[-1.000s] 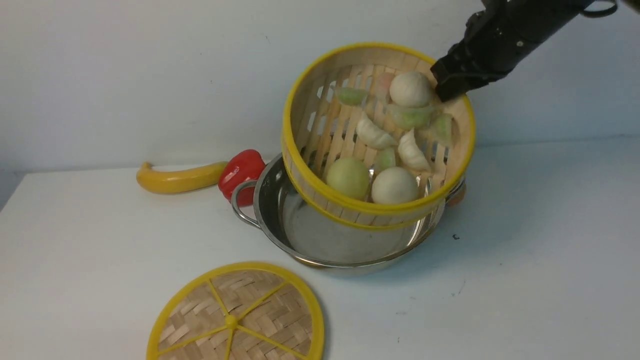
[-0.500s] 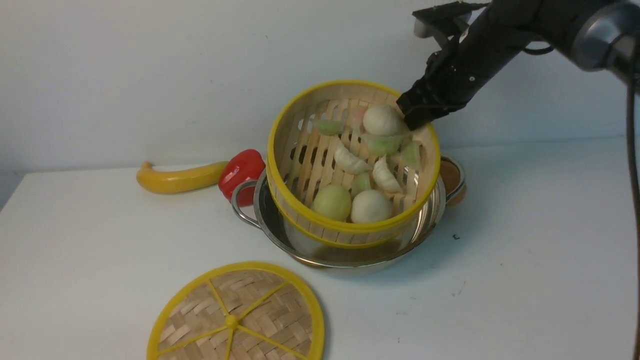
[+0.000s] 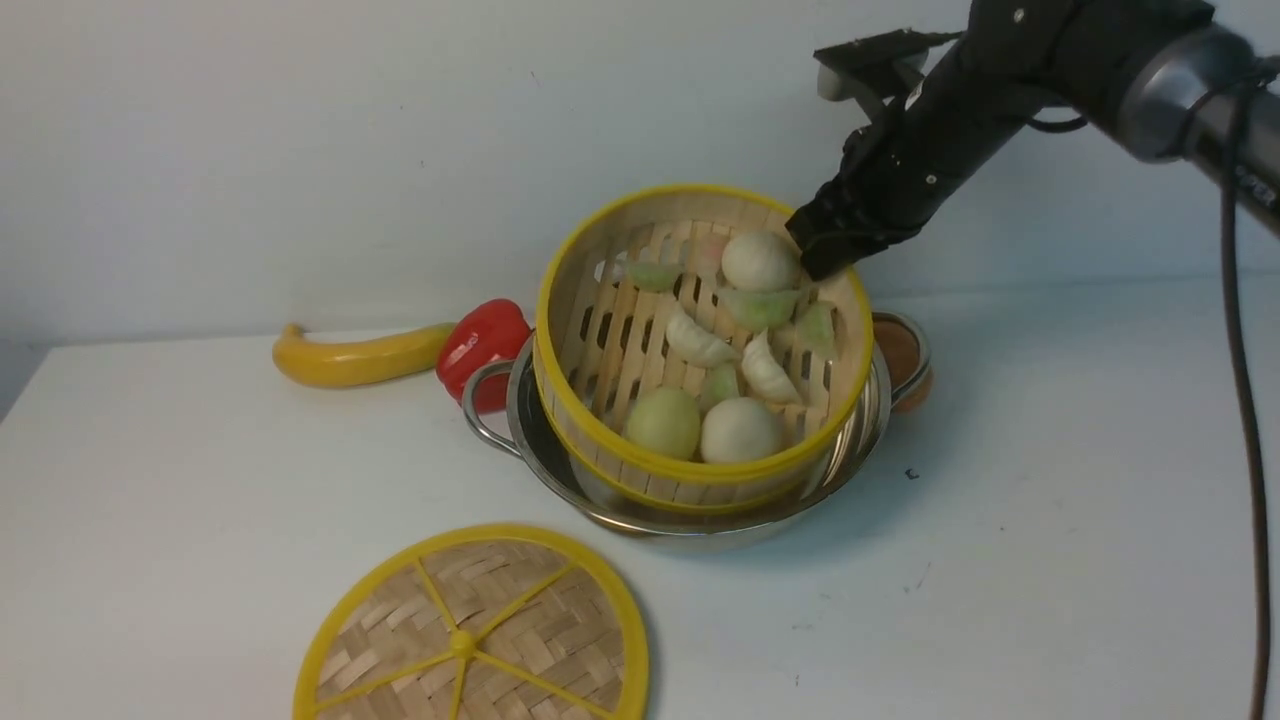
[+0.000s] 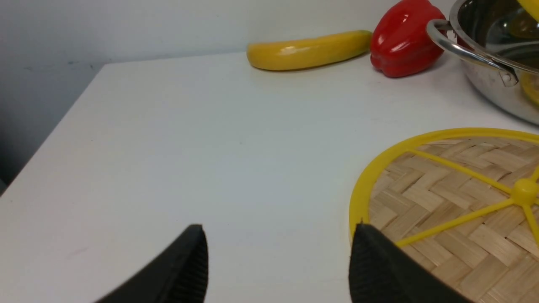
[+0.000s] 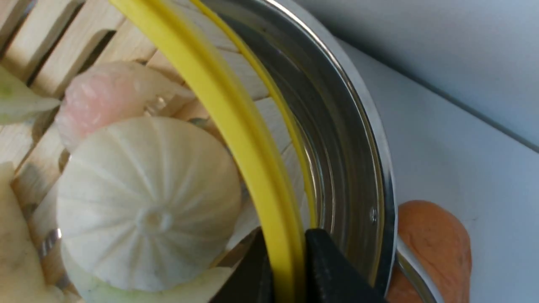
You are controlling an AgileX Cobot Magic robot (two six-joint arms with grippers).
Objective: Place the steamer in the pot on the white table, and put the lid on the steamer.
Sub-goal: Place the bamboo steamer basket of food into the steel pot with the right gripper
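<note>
Front view: black right gripper (image 3: 822, 262) pinches the round, yellow-rimmed bamboo steamer (image 3: 700, 470) over the shiny steel pot (image 3: 860, 450); left gripper (image 4: 278, 235) gapes wide.

- white table (image 3: 1050, 520), with small dark specks
- pot (image 3: 700, 525), stainless steel, two side handles
- lid (image 3: 390, 620), flat, nearer than the pot
- yellow banana-shaped item (image 3: 360, 358)
- red pepper (image 3: 484, 350), beside the pot

the right arm (image 3: 1060, 70) is matte black near the right gripper (image 3: 812, 262), with small pale screws (image 3: 931, 180). farther up from that gripper come a glossy silver-grey sleeve (image 3: 1185, 90), light lettering (image 3: 1256, 187) on a dark section, and a thin black cable (image 3: 1245, 400). beside the gripper, a flat black bracket (image 3: 880, 50) adjoins a rounded grey piece (image 3: 830, 84). the left gripper (image 4: 278, 231) has dark, tapering fingers (image 4: 185, 265).
</note>
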